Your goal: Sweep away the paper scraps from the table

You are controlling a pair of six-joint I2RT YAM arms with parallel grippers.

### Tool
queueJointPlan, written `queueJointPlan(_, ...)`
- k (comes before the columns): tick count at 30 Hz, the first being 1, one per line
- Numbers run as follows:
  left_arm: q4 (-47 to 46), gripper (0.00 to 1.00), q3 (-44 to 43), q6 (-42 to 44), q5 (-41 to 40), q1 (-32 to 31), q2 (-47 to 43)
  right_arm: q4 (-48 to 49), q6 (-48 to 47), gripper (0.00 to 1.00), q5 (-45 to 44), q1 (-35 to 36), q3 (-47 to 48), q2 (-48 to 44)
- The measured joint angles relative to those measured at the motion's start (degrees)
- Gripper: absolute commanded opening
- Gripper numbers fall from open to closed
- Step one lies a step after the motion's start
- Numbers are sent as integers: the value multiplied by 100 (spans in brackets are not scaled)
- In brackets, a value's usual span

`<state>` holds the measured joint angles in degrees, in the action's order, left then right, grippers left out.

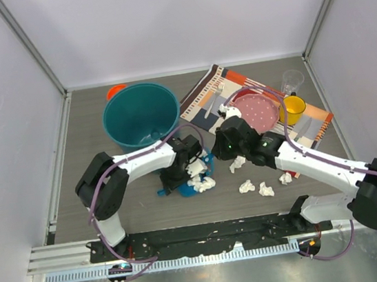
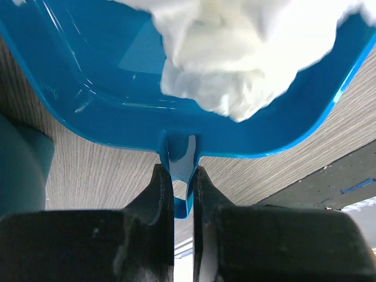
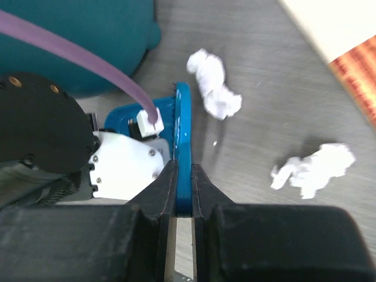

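My left gripper (image 2: 181, 176) is shut on the handle of a blue dustpan (image 2: 111, 88). White paper scraps (image 2: 235, 59) are piled inside the pan. In the top view the dustpan (image 1: 186, 190) lies at the table's middle with scraps (image 1: 202, 183) in it, and the left gripper (image 1: 176, 173) is at its left end. My right gripper (image 3: 183, 171) is shut on a thin blue brush (image 3: 183, 123), right beside the dustpan (image 1: 208, 156). Loose scraps (image 1: 237, 164) (image 1: 247, 187) (image 1: 266, 189) lie on the grey table (image 1: 92, 147) to the right, two of them ahead of the right gripper (image 3: 212, 88) (image 3: 314, 169).
A large teal bucket (image 1: 140, 114) stands behind the dustpan, with an orange object (image 1: 116, 91) past it. At the back right a striped placemat (image 1: 201, 101) carries a pink plate (image 1: 258, 112) and a yellow cup (image 1: 293, 108), with a clear glass (image 1: 292, 81) just behind it. Pale walls ring the table.
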<state>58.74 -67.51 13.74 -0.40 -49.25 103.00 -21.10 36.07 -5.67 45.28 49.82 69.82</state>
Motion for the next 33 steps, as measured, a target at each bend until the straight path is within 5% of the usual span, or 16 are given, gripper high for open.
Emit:
queueJointPlan(6,-24,0,0,-4,127,83,0,-772,-732,1,-1095,-96,1012,-26)
queueJointPlan(16,-33,0,0,-44,175,334,0,-446,-2339,1,-1668,-321,1480,938)
queueJointPlan(23,-68,0,-20,-138,175,435,9,-249,-2914,1,-1095,-358,1453,1635)
queueJointPlan(33,-118,0,-197,-138,173,439,109,518,-2439,1,621,-365,173,308)
